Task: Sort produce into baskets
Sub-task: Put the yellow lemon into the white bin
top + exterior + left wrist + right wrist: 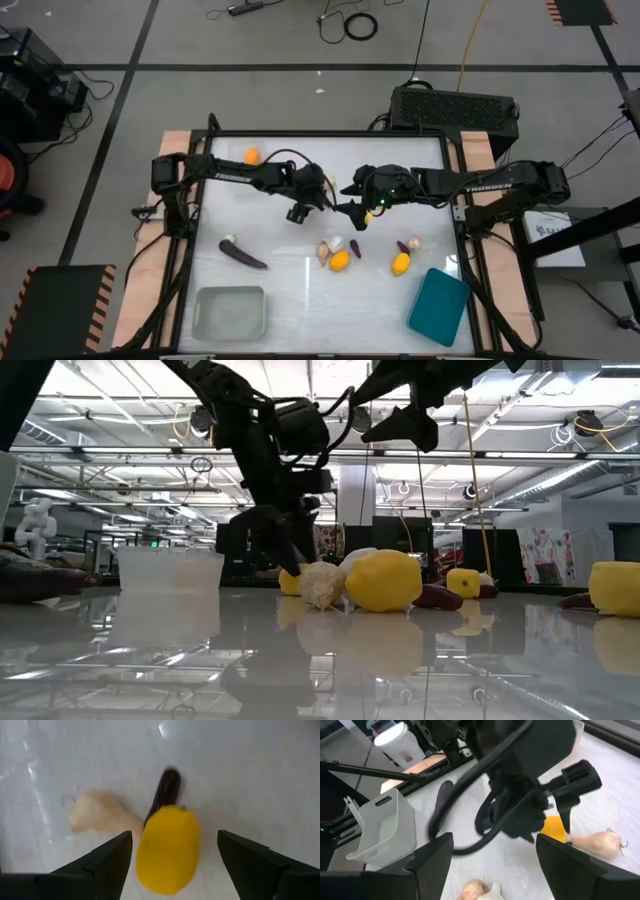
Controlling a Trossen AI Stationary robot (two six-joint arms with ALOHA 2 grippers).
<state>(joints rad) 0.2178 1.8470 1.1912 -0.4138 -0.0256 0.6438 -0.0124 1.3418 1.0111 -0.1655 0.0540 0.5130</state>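
My left gripper [172,867] is open near the table's middle [305,208], low over the table [285,550]. Its fingers stand on either side of an orange-yellow fruit [167,850] without touching it. A pale bulb [97,815] and a tiny eggplant [167,790] lie beside that fruit. My right gripper [492,870] is open and empty, raised just right of the left one [355,215]. More bulbs [326,250], fruits [340,261] [401,263], tiny eggplants [405,247] and a long eggplant [243,256] lie on the table. The greyish tray [230,312] and the teal tray [438,305] sit at the near edge.
One more orange fruit [252,155] lies at the far left of the table. The two grippers are close together over the table's middle. The smaller clear tray is in view. Bare tabletop [330,320] lies between the two trays.
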